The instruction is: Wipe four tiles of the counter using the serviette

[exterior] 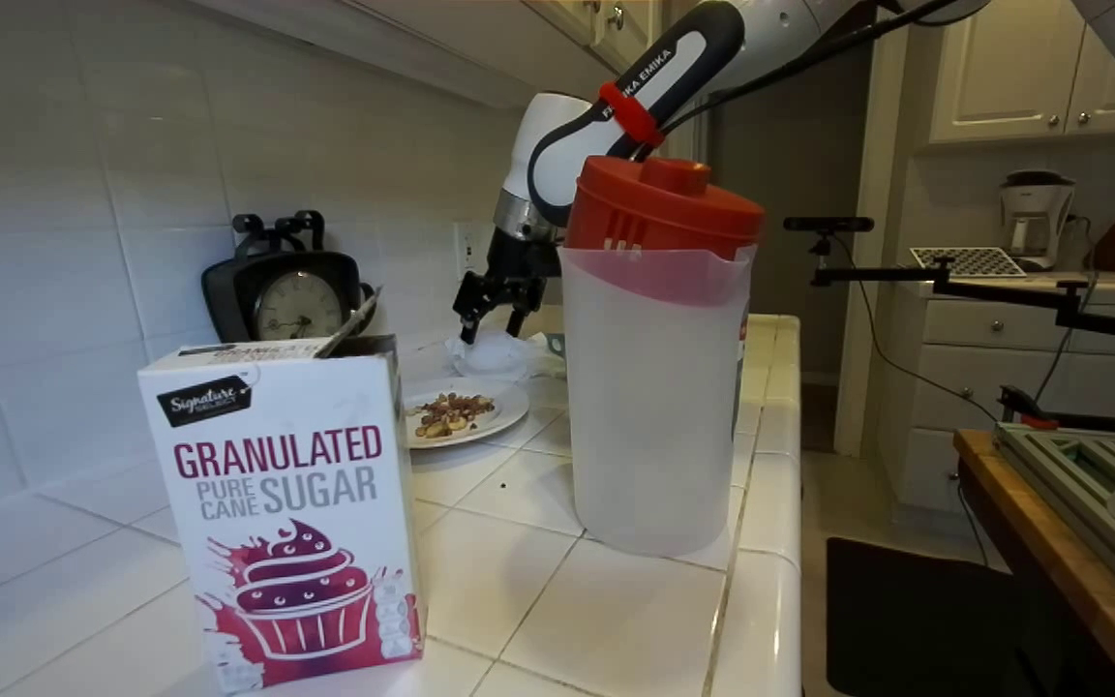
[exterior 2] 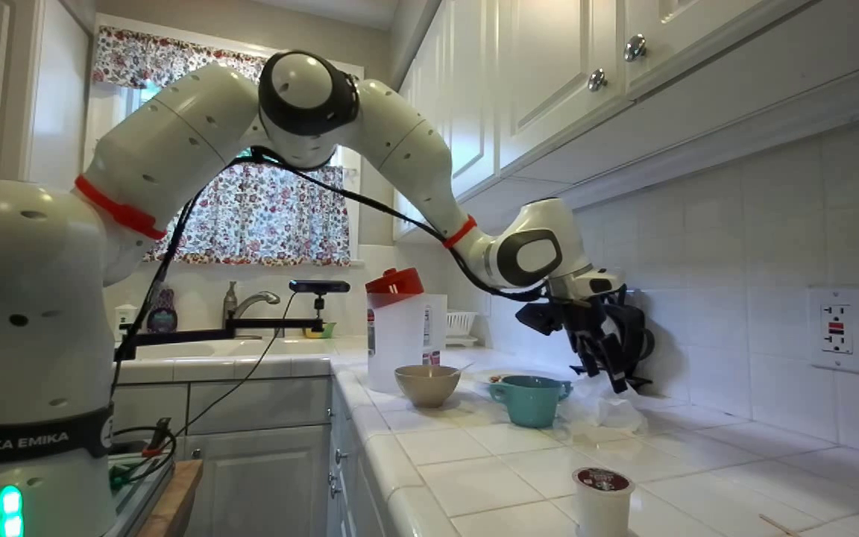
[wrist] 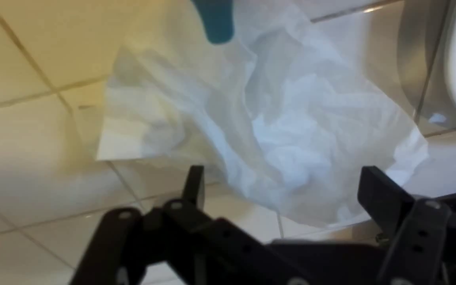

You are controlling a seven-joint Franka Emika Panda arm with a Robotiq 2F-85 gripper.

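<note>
The serviette is a crumpled white sheet lying on the counter; it fills the middle of the wrist view (wrist: pixel 307 118). It also shows in both exterior views (exterior: pixel 492 356) (exterior 2: pixel 616 415). The counter (exterior 2: pixel 467 477) is of glossy white square tiles with thin grout lines, also seen in the wrist view (wrist: pixel 34 154) and an exterior view (exterior: pixel 490 571). My gripper (wrist: pixel 283 174) is open, its fingers wide apart with nothing gripped. It points down over the serviette's edge in both exterior views (exterior: pixel 493 331) (exterior 2: pixel 608 377). Whether the fingertips touch the serviette I cannot tell.
A teal cup (exterior 2: pixel 534 403) stands beside the serviette; its handle (wrist: pixel 217 23) overhangs it. A white plate (exterior: pixel 515 422) with nuts is close by. Also here are a red-lidded pitcher (exterior: pixel 659 416), sugar box (exterior: pixel 291 523), clock (exterior: pixel 296 310), beige bowl (exterior 2: pixel 427 386) and small pod cup (exterior 2: pixel 602 503).
</note>
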